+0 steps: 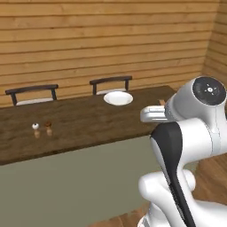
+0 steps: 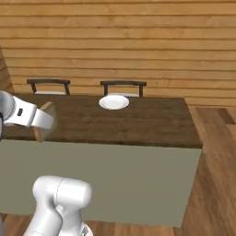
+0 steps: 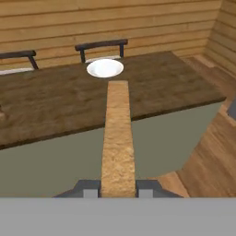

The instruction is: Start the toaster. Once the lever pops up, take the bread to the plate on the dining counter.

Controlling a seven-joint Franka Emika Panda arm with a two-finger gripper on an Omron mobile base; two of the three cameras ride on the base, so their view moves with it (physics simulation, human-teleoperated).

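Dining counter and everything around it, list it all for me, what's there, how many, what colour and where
dining counter: one, dark brown wood top, pale olive front, ahead of the robot
plate: one, white, on the counter near its far edge
shakers: two, one white-topped, one brown-topped, side by side on the counter's left part
chairs: two, dark frames, pale seats, behind the counter's far side
wall: light wood planks, behind the chairs
bread: one slice, tan, edge-on between the fingers
gripper: one, dark fingers, shut on the bread short of the counter

two dark chairs (image 1: 111, 82) (behind), small shakers (image 1: 42, 128)
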